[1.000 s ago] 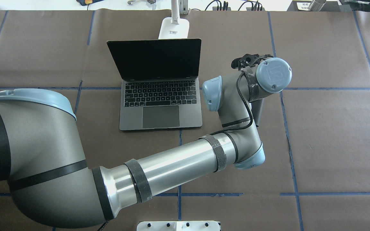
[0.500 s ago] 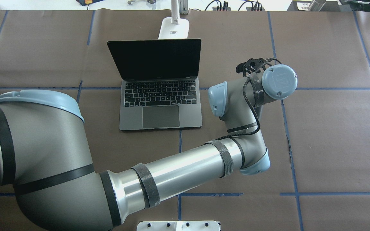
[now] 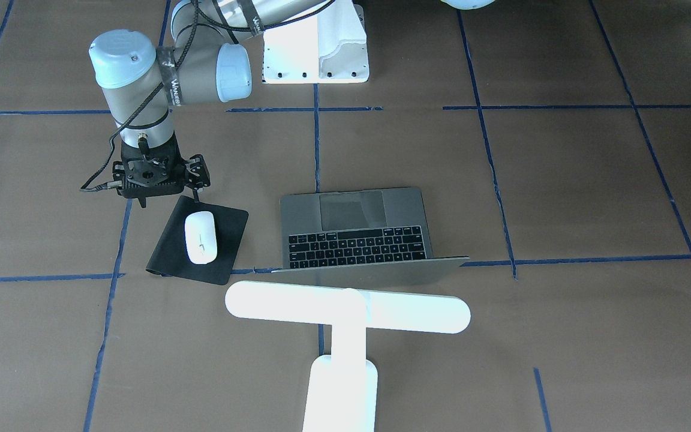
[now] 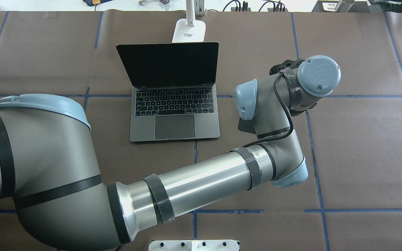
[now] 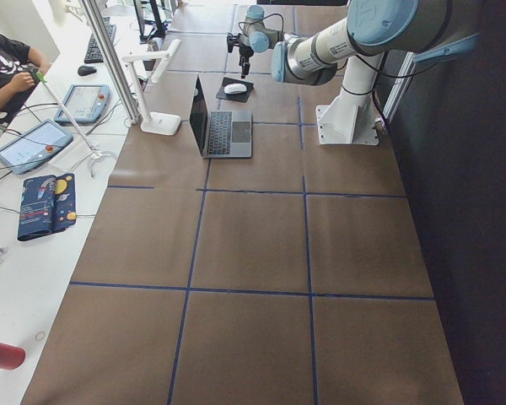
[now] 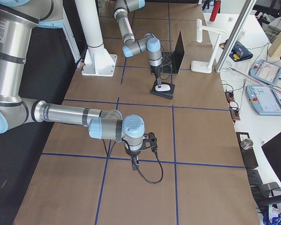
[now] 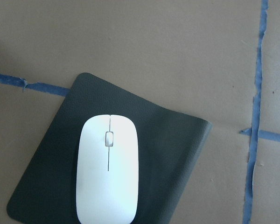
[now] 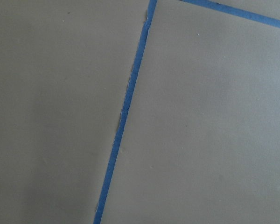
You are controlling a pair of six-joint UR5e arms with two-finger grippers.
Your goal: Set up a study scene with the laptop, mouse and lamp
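Observation:
The grey laptop point(image 3: 357, 231) stands open at mid-table point(image 4: 175, 104). The white T-shaped lamp point(image 3: 345, 306) stands behind its screen, its base point(image 4: 188, 30) showing overhead. The white mouse point(image 3: 200, 237) lies free on a black mat point(image 3: 231, 240) beside the laptop, and fills the left wrist view point(image 7: 107, 172). My left gripper point(image 3: 156, 189) hangs over the mat's robot-side edge, apart from the mouse, looking open and empty. My right gripper point(image 6: 135, 164) shows only in the exterior right view, low over bare table far from the scene. It is open and empty.
The white bolted arm mount point(image 3: 315, 45) stands at the robot's edge. Blue tape lines point(image 8: 126, 112) cross the brown table cover. My left arm point(image 4: 194, 181) reaches across in front of the laptop. Tablets point(image 5: 84, 101) and a seated person lie beyond the far edge.
My left wrist has moved steadily to the right in the overhead view, away from the laptop. A corner of the black mat now shows beneath it. Laptop and lamp have not moved.

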